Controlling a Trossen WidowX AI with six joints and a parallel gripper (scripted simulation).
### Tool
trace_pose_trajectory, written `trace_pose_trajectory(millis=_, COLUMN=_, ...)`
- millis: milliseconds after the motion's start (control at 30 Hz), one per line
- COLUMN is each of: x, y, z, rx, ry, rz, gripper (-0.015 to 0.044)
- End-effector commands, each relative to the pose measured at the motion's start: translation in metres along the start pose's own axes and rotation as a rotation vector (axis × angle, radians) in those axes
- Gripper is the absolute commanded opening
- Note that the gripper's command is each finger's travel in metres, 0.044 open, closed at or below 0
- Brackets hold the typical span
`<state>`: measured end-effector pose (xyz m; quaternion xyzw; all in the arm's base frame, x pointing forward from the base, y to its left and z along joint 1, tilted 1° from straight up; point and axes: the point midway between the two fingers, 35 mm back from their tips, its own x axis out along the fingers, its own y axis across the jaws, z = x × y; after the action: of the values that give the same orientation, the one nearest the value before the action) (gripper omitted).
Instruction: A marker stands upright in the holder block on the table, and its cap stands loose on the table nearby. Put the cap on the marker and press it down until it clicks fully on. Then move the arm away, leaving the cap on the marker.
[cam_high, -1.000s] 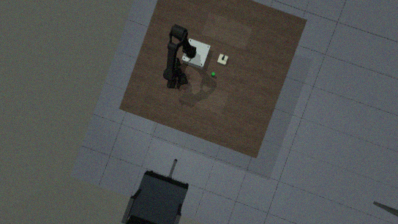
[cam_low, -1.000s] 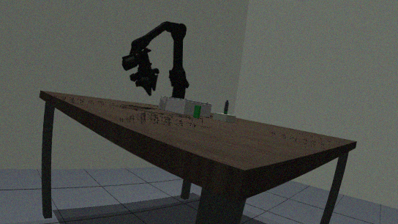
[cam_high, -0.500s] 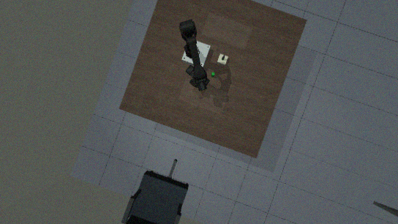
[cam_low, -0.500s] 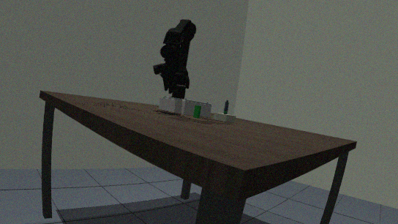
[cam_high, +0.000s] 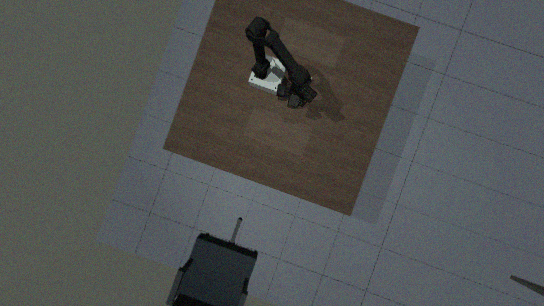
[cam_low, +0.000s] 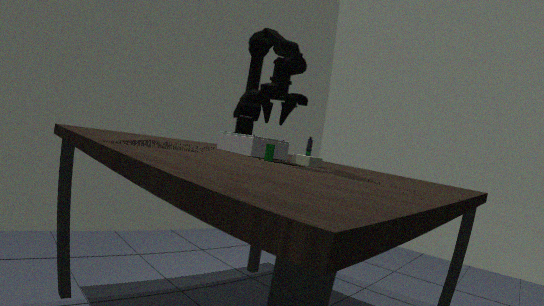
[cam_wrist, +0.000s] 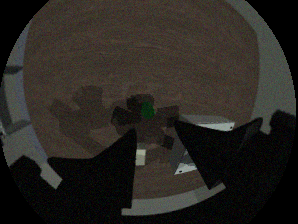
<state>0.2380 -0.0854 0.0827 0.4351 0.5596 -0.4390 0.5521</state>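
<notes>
The green cap (cam_low: 269, 152) (cam_wrist: 147, 110) stands upright on the table (cam_low: 210, 175) (cam_high: 210, 125) (cam_wrist: 150, 65). The marker (cam_low: 309, 146), dark with a green band low down, stands upright in the pale holder block (cam_low: 306, 160) (cam_wrist: 140, 158); I cannot make the marker out in the wrist view. My gripper (cam_low: 274, 123) (cam_wrist: 155, 127) is open and empty, pointing down, with its tips well above the cap. In the wrist view the cap shows just beyond the gap between the fingertips. In the top view the arm hides the cap and the block.
The arm's white base (cam_high: 260, 85) (cam_low: 235, 143) (cam_wrist: 216, 126) stands close behind the cap, and beside the fingers in the wrist view. The block is a short way from the cap, to the right in the exterior view. A dark chair (cam_high: 220, 270) stands off the table.
</notes>
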Motion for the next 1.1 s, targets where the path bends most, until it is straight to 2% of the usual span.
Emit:
trace_pose_trajectory(millis=0, x=0.009, y=0.004, z=-0.002, rx=-0.003, ry=-0.003, rz=0.013, gripper=0.0238)
trace_pose_trajectory(millis=100, x=0.033, y=0.004, z=-0.002, rx=-0.003, ry=-0.003, rz=0.013, gripper=0.0238)
trace_pose_trajectory(millis=1067, x=0.078, y=0.005, z=-0.001, rx=-0.003, ry=-0.003, rz=0.013, gripper=0.0238)
